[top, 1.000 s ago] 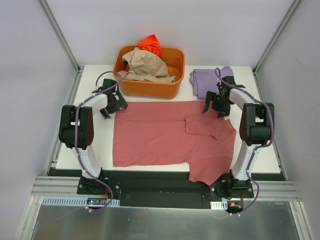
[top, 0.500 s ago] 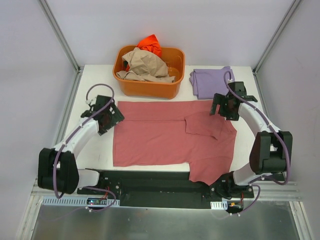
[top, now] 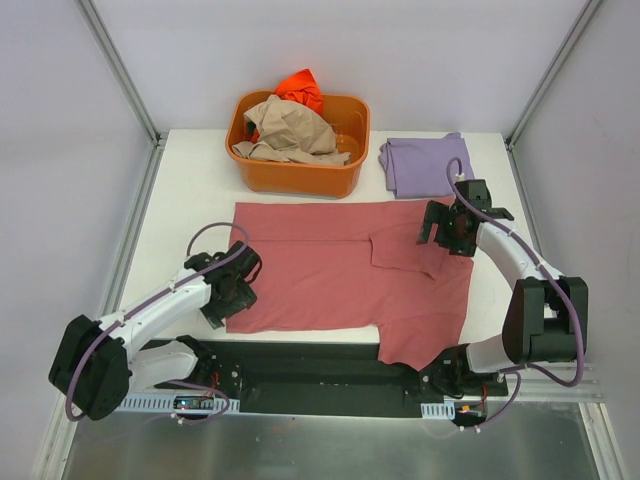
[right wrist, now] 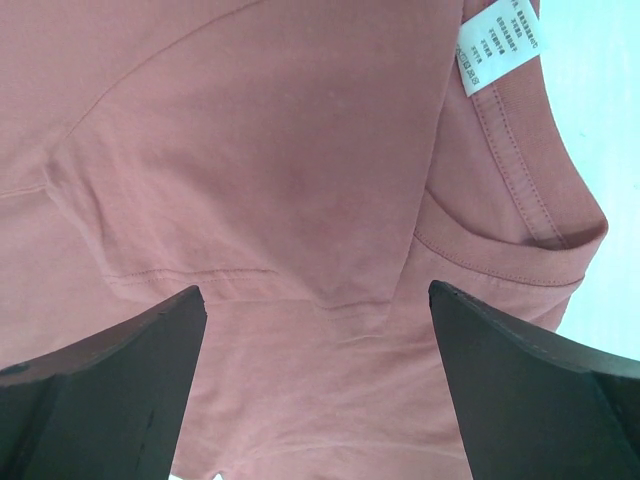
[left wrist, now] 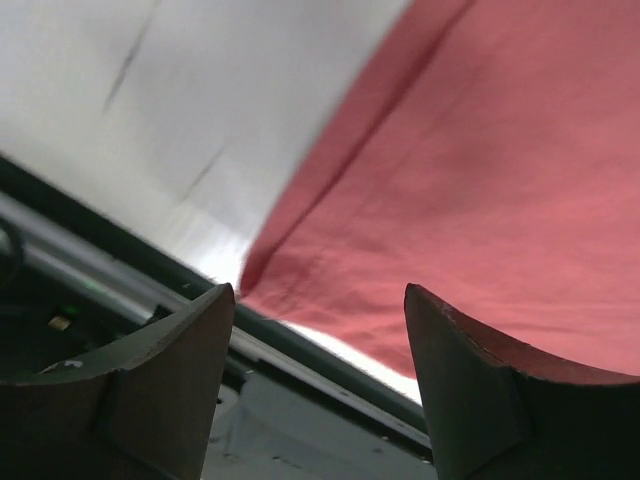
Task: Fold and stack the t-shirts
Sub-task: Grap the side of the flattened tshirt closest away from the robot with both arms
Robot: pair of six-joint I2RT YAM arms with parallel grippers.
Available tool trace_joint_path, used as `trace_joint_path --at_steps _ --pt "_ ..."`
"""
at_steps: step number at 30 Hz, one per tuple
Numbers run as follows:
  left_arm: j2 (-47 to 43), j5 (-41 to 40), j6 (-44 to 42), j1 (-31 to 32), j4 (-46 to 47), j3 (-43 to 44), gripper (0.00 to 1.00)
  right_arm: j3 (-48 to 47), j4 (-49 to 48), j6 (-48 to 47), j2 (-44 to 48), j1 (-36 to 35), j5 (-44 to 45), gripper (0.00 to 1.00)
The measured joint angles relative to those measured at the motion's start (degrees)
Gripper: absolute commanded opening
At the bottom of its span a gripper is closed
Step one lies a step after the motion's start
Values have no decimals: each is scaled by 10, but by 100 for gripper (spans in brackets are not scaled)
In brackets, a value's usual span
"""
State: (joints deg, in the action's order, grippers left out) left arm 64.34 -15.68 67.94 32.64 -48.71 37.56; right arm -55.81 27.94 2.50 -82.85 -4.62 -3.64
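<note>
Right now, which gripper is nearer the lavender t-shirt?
Right. The right gripper is just short of the lavender t-shirt; the left gripper is at the rose-red t-shirt's near corner.

White table (top: 190, 190), pale grey walls (top: 400, 40), aluminium corner posts (top: 121, 70).

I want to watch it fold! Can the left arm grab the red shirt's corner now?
Probably yes. The left gripper hangs open right over the near-left corner of the red shirt, and nothing lies between them.
</note>
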Motion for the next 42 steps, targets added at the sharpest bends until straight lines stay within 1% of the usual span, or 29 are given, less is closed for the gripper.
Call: trace_joint_path --at_steps 3,6,7,10,14,15,18,20,21,26,29,32,35,36,39,42 --pt "-25 0 37 4 -48 -18 59 0 -3 0 1 0 1 96" --pt "-47 4 58 4 -78 -30 49 2 -5 0 1 0 0 96" --pt "-53 6 65 4 -82 -37 47 2 -6 0 1 0 0 96" --pt "-56 12 78 4 -87 -54 47 2 -9 0 1 0 0 96" --pt "-47 16 83 4 -66 -63 38 2 -12 0 1 0 -1 96" --pt "-41 17 84 4 -55 -64 35 3 -13 0 1 0 -1 96" --pt "-11 28 83 4 -10 -68 20 9 -17 0 1 -3 0 96" --pt "5 35 80 4 7 -65 6 14 -16 0 1 -5 0 96" --pt "7 37 79 4 10 -65 0 16 -16 0 1 -5 0 96" --pt "2 40 74 4 23 -65 0 23 -4 1 14 -17 12 96" --pt "-9 30 71 4 33 -66 0 23 21 3 33 -48 36 96" --pt "-15 -3 57 4 45 -60 0 25 57 10 56 -102 44 96" --pt "-12 -31 32 3 61 -31 0 45 92 16 82 -153 26 99" --pt "-9 -38 24 3 71 -21 0 53 102 15 89 -167 16 96" --pt "5 -49 2 2 99 -1 0 77 160 4 104 -220 -26 95" --pt "18 -52 -14 -5 114 2 0 87 217 -4 108 -298 -54 93"
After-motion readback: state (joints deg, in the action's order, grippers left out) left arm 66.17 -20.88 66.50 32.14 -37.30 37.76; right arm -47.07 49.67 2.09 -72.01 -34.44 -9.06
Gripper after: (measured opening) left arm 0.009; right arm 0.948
